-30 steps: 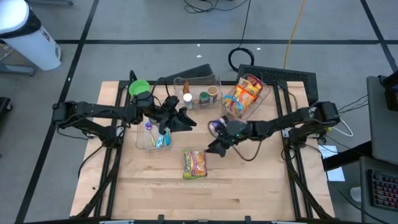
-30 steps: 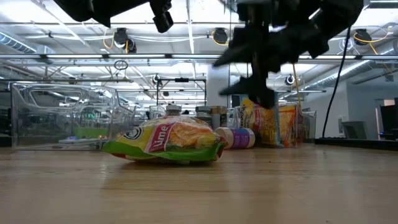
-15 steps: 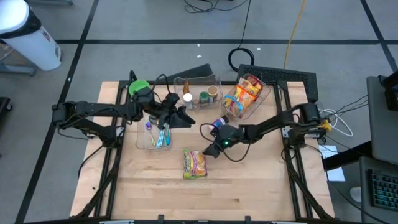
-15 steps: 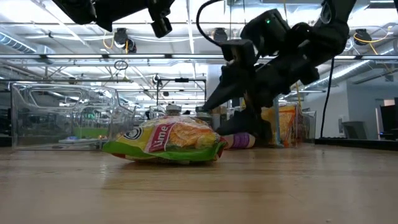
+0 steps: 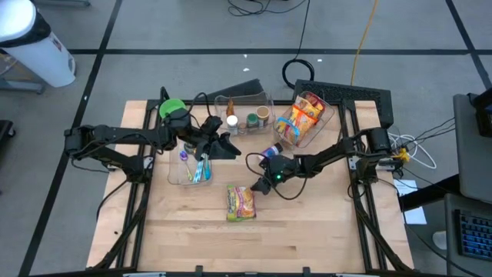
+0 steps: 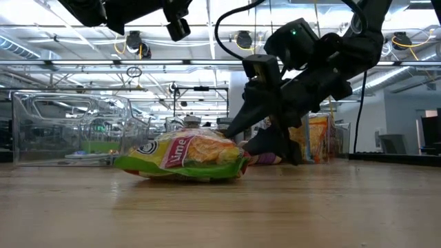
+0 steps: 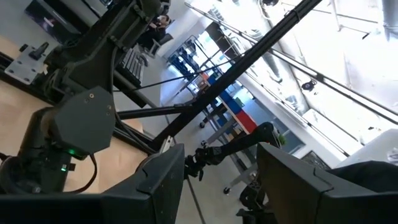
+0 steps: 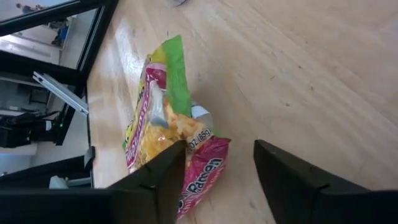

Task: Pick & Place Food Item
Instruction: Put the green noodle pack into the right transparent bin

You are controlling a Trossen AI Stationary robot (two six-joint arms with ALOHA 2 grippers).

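Note:
A ramen packet (image 5: 241,203), green, yellow and pink, lies flat on the wooden table near its middle. My right gripper (image 5: 259,185) is low at the packet's far right corner. It is open, and the packet's pink end (image 8: 205,163) reaches into the gap between its fingers (image 8: 217,180). In the low view it slants down beside the packet (image 6: 186,157). My left gripper (image 5: 228,148) hangs high over a clear bin, open, with nothing between its fingers (image 7: 217,180). My right gripper slants down from the table's right over the packet's pink end (image 8: 198,171). One finger (image 8: 163,180) overlaps that end's corner in the wrist view. Whether it touches the packet, I cannot tell.
A bottle with a purple label (image 5: 270,151) lies just behind my right gripper. At the back stand a clear bin with toothbrushes (image 5: 189,168), a green bowl (image 5: 171,108), a clear bin with jars (image 5: 246,117) and one with snack bags (image 5: 302,119). The table's near half is bare wood.
My right gripper has come almost straight down toward the table, to the ramen packet's far right corner. The packet has not moved.

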